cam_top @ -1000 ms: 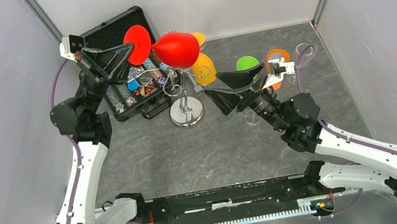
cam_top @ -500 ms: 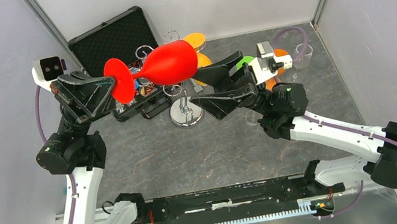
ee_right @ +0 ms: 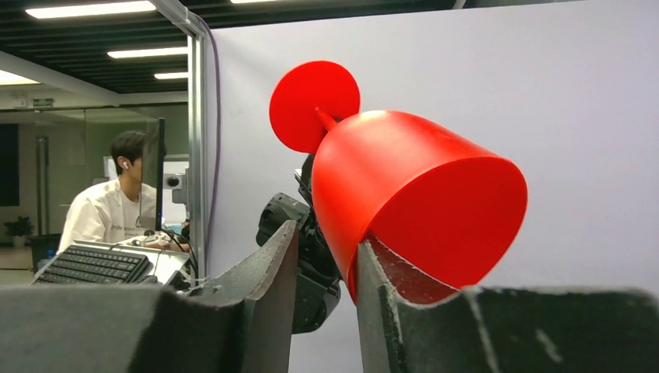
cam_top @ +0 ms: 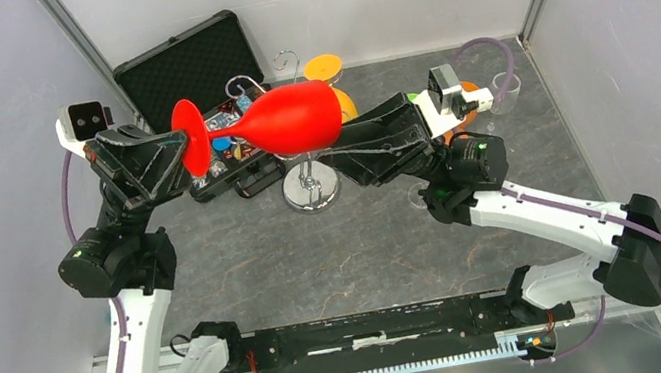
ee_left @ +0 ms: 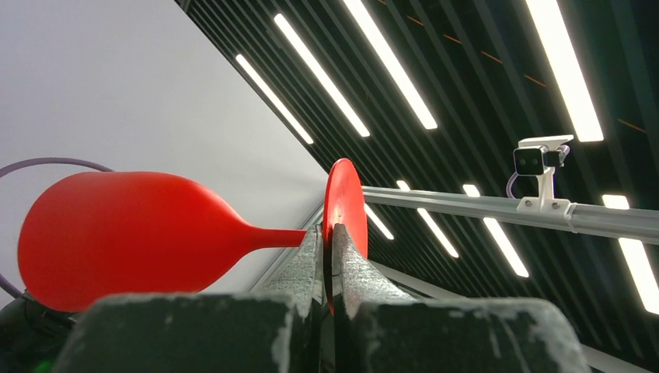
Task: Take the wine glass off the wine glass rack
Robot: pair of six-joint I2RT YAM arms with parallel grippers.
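Note:
The red wine glass hangs sideways in the air in front of the wine glass rack, clear of its hooks, bowl to the right. My left gripper is shut on the rim of its round foot, seen edge-on in the left wrist view, left gripper. My right gripper is at the bowl's mouth. In the right wrist view, right gripper, one finger lies inside the bowl against its wall. The other finger stands outside with a gap, so the jaws are open.
An open black case with coloured chips lies behind the left gripper. A yellow glass hangs at the back of the rack. A clear glass stands at the back right. Grey walls close in both sides.
The left arm moved a little to the left, with the glass already off the rack. The right gripper rose to the bowl's mouth and its jaws narrowed around the rim.

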